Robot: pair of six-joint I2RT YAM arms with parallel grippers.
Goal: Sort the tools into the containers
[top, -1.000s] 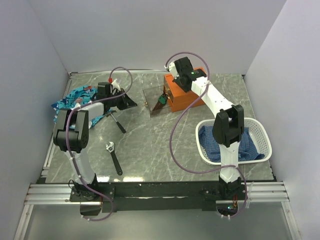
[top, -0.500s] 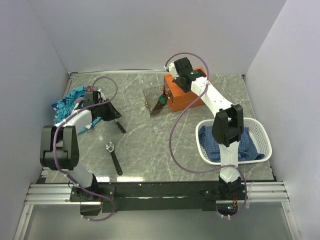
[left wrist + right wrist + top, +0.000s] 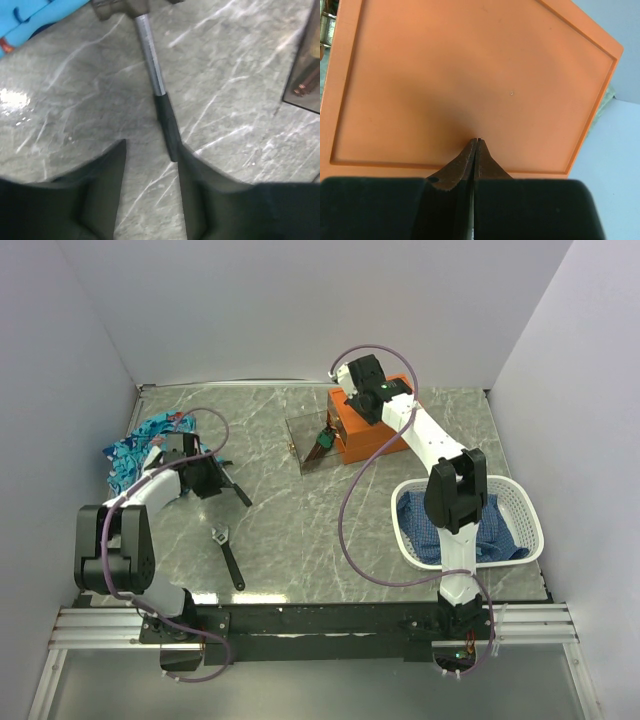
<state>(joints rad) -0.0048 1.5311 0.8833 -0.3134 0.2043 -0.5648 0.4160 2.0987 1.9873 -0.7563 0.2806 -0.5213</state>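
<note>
Hammer (image 3: 158, 91), wrench (image 3: 228, 558) flat, apart; orange box (image 3: 355, 442) farther back.

One hammer (image 3: 240, 492), one wrench (image 3: 229, 559), one box (image 3: 353, 439)

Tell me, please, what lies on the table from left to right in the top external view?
blue patterned cloth → wrench → clear drawer → orange box → white basket
</note>
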